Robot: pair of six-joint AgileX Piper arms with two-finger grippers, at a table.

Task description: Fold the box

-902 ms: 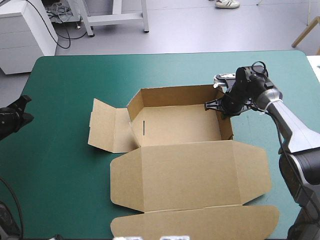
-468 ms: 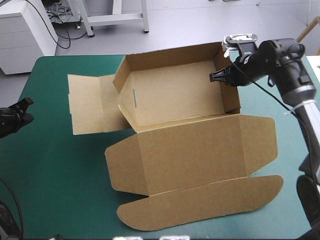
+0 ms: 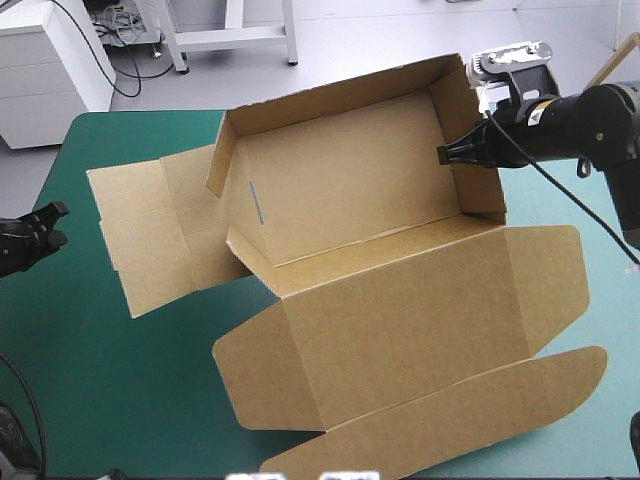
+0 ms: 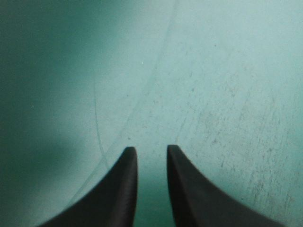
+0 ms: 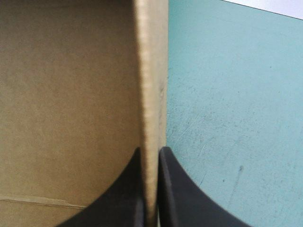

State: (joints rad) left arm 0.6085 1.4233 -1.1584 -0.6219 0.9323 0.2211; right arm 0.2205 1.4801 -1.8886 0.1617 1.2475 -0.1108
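Box-folding midway: right gripper [image 3: 446, 156] clamps the brown box [image 3: 340, 200] by its right wall, tilting it above the table's [image 3: 110, 400] far right corner. Left gripper [image 4: 147, 152] hovers at the left edge, fingers [image 4: 120, 189] slightly parted, empty. Next move likely calls for tucking the loose left flap [image 3: 150, 235].

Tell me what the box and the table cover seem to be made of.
The box: matte brown cardboard; the wall edge in the right pincer shows thickness, probably corrugated. The teal-green cover: smooth mat, perhaps rubber or vinyl, faintly scratched.
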